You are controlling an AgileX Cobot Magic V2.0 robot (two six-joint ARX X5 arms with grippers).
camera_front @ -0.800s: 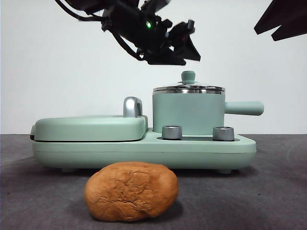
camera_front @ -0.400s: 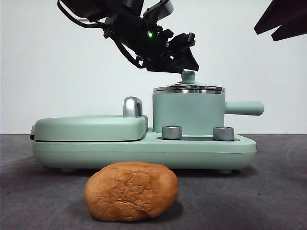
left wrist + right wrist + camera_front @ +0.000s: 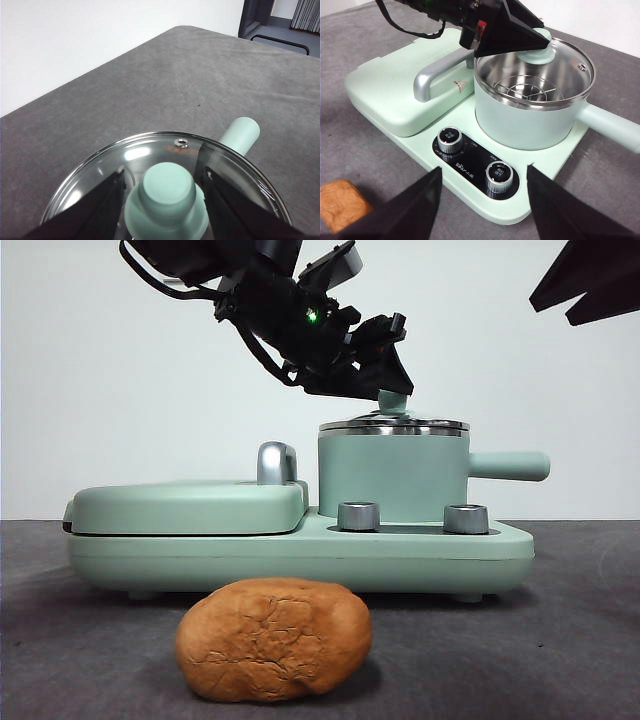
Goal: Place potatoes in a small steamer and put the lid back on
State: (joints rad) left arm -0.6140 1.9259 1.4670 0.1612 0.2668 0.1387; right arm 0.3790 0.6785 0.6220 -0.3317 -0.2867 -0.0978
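Potato: lies on the grey table in front of the cooker, near the camera in the front view, untouched; orange-brown, cracked skin. In the right wrist view only its end shows at a corner.
Steamer pot: mint green with a chrome rim, stands on the cooker's right part behind the two knobs; its stubby handle sticks out to the side. Through the glass a wire rack shows inside.
Lid: clear glass with a chrome rim, sits on the pot; its green knob stands up in the middle.
Left gripper: comes down at a slant over the pot. Its two black jaws are spread apart, one on each side of the lid's knob, with a small gap to the knob on both sides; not clamped on it.
Right gripper: jaws wide apart, holding nothing, hanging well above the table in front of the cooker.
Cooker base: mint green, carries the pot and the flat griddle.
Griddle cover: closed, beside the pot, with a chrome handle.
Dials: two chrome ones on a dark panel just in front of the pot.
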